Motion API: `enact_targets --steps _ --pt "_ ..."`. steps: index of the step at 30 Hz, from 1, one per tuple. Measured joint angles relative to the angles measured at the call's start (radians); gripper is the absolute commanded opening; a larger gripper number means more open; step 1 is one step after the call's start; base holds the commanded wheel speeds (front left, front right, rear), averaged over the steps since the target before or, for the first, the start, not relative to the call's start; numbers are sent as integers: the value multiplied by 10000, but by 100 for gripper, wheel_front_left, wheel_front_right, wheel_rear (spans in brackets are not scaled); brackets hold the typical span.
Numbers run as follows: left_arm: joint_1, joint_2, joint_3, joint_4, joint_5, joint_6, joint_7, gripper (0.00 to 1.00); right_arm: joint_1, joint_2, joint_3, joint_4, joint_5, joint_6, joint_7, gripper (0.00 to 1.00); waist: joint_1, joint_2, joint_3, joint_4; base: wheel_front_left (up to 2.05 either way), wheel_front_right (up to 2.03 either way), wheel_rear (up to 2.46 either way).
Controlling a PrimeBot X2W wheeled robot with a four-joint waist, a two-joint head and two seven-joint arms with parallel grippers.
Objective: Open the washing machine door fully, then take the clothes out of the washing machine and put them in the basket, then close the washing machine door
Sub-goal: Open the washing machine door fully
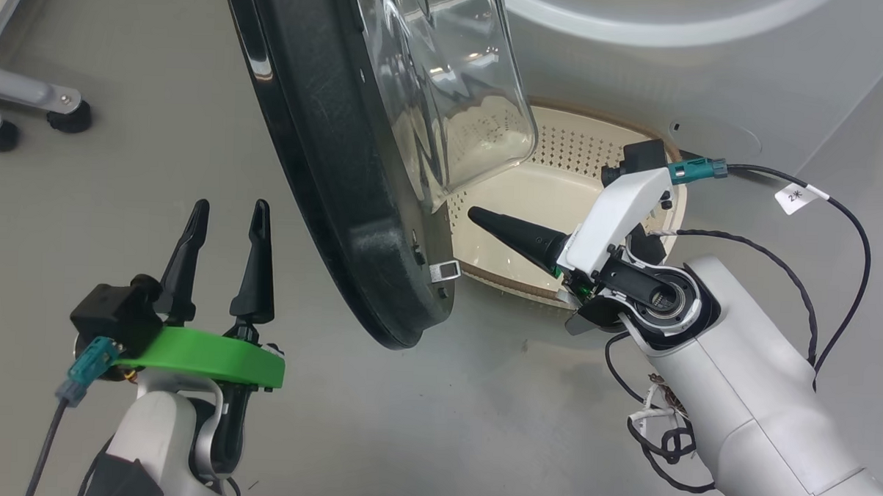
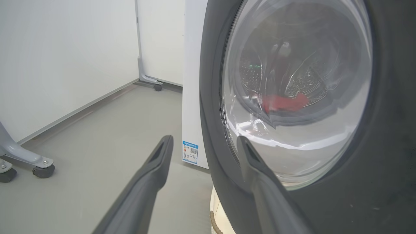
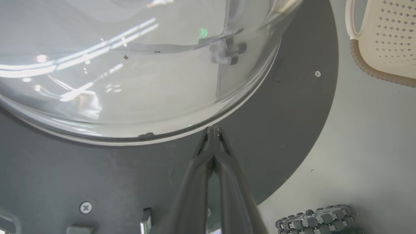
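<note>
The washing machine door [image 1: 327, 170] stands partly open, its black rim edge-on and its clear glass bowl [image 1: 447, 79] bulging to the right. My left gripper [image 1: 228, 207] is open and empty, left of the door's outer face; in the left wrist view it [image 2: 204, 139] points at the rim [image 2: 214, 97]. Through the glass, the red clothes [image 2: 282, 102] lie in the steel drum. My right gripper [image 1: 476, 214] is shut on nothing, its tip [image 3: 213, 130] at the door's inner face [image 3: 276, 136] just below the bowl. The cream basket [image 1: 584, 146] sits under it, in front of the white washing machine [image 1: 712, 66].
Grey caster legs [image 1: 64, 114] of a stand rest on the floor at the far left, also by the wall [image 2: 42, 167]. A blue label [image 2: 190, 152] marks the machine's side. A ribbed wheel [image 3: 315, 217] sits low beside the door. Cables [image 1: 839, 218] trail from my right wrist.
</note>
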State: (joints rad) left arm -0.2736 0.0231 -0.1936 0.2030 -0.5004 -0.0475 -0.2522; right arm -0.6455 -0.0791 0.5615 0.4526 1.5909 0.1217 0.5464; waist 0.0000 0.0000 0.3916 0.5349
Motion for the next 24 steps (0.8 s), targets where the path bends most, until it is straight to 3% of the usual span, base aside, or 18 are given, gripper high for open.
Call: enact_targets --steps 11,12,14,15,16,24 --pt "312 2 554 84 314 -8 0 100 588 27 -529 -497 198 0 -1024 0 0 0 -402 -639 0 0 0" --pt "347 4 610 96 316 -8 0 100 645 33 -631 -566 234 0 -1158 20 0 0 -431 -695 0 0 0" --pt "425 6 708 100 318 -8 0 100 730 42 -836 -637 201 0 -1503 47 0 0 -488 -804 0 0 0" --pt "446 4 746 104 320 -8 0 100 785 38 -907 -696 151 0 -1622 85 0 0 -516 -855 0 0 0" --pt "451 4 794 102 320 -8 0 100 839 44 -991 -761 63 0 -1820 100 0 0 -547 -902 0 0 0" --pt "539 6 1001 121 387 -23 0 100 866 -573 -1546 -1078 -1676 0 -3914 100 0 0 -772 -1173 0 0 0"
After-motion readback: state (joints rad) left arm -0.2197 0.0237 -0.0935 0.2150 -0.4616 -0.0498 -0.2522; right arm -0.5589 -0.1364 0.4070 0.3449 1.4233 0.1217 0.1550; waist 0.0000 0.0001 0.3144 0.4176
